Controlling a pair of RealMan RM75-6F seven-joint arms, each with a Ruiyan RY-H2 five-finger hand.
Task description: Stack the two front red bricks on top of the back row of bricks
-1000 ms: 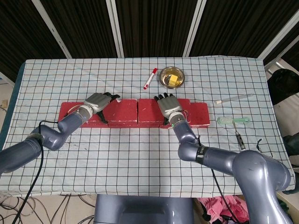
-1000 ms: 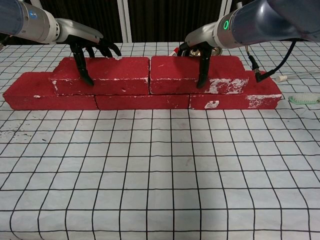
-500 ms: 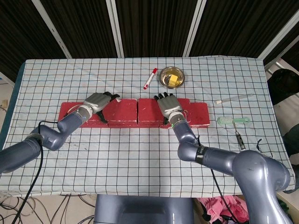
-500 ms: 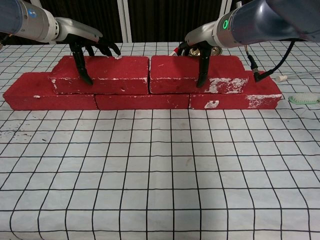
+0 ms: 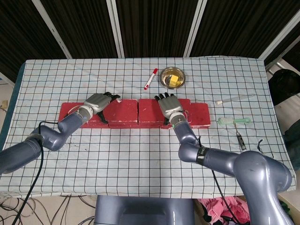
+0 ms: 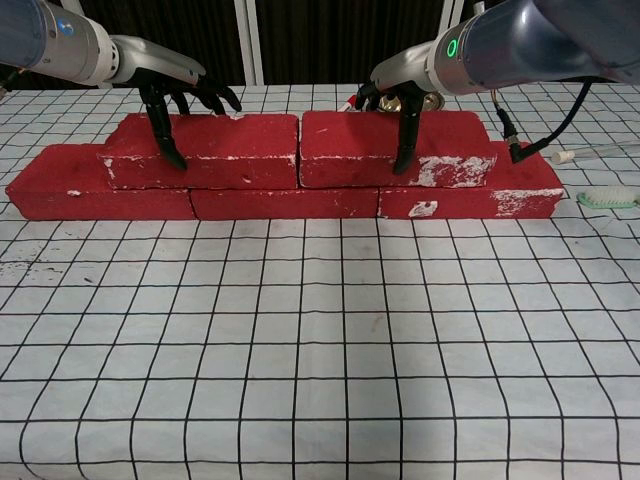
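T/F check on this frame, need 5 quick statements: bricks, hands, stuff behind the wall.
1. Two upper bricks sit on the bottom row. True.
2. The left hand hovers clear of its brick. False: its fingers wrap the top and front face.
3. The right hand rests on the right upper brick. True.
4. The metal bowl is empty. False: it holds something yellow.
5. The red marker lies in front of the bricks. False: behind them, left of the bowl.

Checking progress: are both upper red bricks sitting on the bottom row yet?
Yes, both upper red bricks rest on the bottom row.
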